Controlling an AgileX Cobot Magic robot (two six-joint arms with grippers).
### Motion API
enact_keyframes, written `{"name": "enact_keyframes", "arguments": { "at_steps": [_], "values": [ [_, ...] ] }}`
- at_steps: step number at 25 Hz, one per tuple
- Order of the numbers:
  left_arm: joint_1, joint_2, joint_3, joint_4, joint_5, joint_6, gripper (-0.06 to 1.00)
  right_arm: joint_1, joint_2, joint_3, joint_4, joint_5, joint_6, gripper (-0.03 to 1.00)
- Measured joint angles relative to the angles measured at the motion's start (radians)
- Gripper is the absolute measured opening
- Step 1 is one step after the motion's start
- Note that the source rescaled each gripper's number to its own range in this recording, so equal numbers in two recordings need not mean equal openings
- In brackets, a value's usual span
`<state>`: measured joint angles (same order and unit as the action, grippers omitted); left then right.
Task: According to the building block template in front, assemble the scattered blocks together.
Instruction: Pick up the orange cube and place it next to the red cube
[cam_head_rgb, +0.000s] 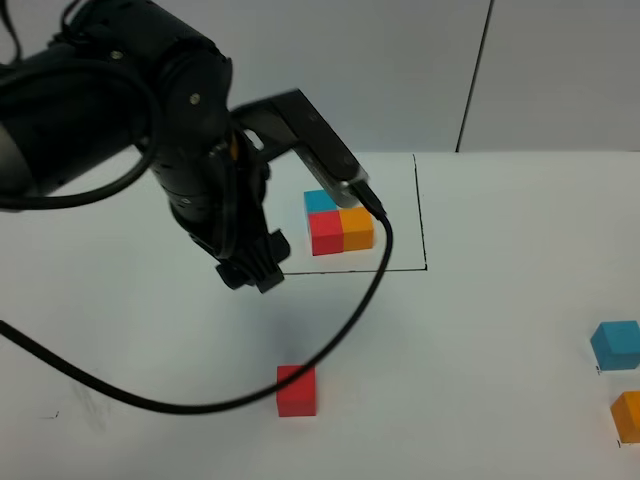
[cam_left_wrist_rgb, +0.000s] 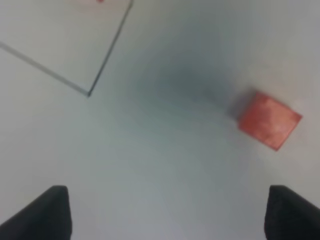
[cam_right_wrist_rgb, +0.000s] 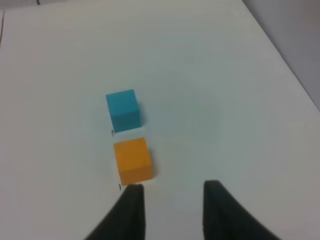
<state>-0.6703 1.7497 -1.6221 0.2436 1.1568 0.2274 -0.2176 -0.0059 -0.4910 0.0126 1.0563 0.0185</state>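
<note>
**Matte cubes on a white table, left jaws wide near the red one**

The template (cam_head_rgb: 340, 220) is an L of three joined matte cubes with sharp edges and flat faces. Light blue sits behind red, and orange sits beside red. It lies inside a thin black outline (cam_head_rgb: 424, 225) drawn on the table (cam_head_rgb: 480, 330). The loose red cube (cam_head_rgb: 296, 390) lies alone nearer the front, outside the outline and well apart from the template. The light blue cube (cam_head_rgb: 616, 345) and orange cube (cam_head_rgb: 628, 416) sit near each other at the far right without touching, the orange one cut by the frame edge.

The table is smooth, plain and white. Behind it stands a pale wall (cam_head_rgb: 380, 70) with one dark vertical seam.

The left gripper (cam_head_rgb: 252, 268) hangs above the table between the template and the red cube, its jaws spread wide and gripping nothing. A black cable (cam_head_rgb: 150, 400) loops low from its arm, passing close by the red cube. The right gripper (cam_right_wrist_rgb: 172, 197) is drawn in narrow, holds nothing, and hangs well above the table, with the orange cube ahead and below. Open tabletop lies between the red cube and the right-hand pair.
</note>
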Motion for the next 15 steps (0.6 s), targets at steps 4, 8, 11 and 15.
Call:
{"name": "enact_keyframes", "arguments": {
  "at_steps": [4,8,11,15],
  "values": [
    [0.020,-0.093,0.000,0.233,0.036,-0.285,1.00,0.000,0.000,0.000,0.000,0.000,0.000,0.00],
    [0.104,-0.207,0.000,0.331,0.036,-0.459,1.00,0.000,0.000,0.000,0.000,0.000,0.000,0.00],
    [0.193,-0.309,0.000,0.318,0.038,-0.491,0.99,0.000,0.000,0.000,0.000,0.000,0.000,0.00],
    [0.334,-0.449,0.000,0.243,0.039,-0.495,0.99,0.000,0.000,0.000,0.000,0.000,0.000,0.00]
  ]
}}
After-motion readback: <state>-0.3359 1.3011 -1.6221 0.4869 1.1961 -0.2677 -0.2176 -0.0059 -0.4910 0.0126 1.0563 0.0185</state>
